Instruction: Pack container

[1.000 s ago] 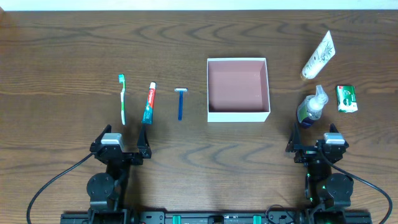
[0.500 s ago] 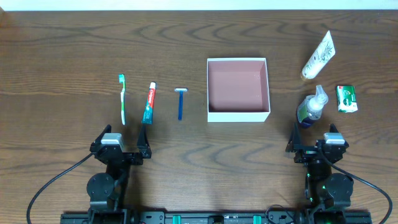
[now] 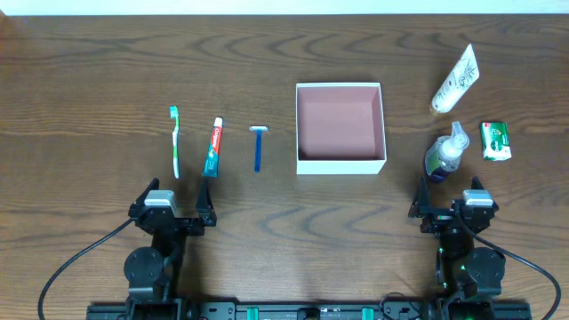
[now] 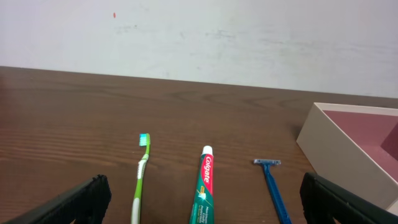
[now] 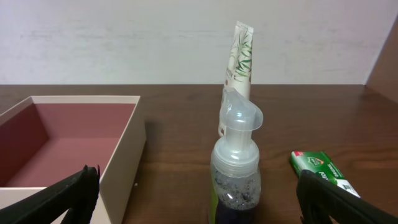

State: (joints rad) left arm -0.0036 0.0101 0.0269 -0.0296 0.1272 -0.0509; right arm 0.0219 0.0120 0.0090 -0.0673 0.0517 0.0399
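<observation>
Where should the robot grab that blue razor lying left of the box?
Probably mid-handle on the blue razor, coming straight down from above with the left gripper, which is open and nearest. The razor lies flat, and its straight, slim handle looks easier to pinch across than the wider head.

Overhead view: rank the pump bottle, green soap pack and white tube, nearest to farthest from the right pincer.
1. clear plastic pump bottle holding dark liquid: just ahead of the right pincer.
2. green rectangular soap pack: farther out, to the right.
3. white leaf-printed plastic tube: farthest, well behind the bottle.
</observation>
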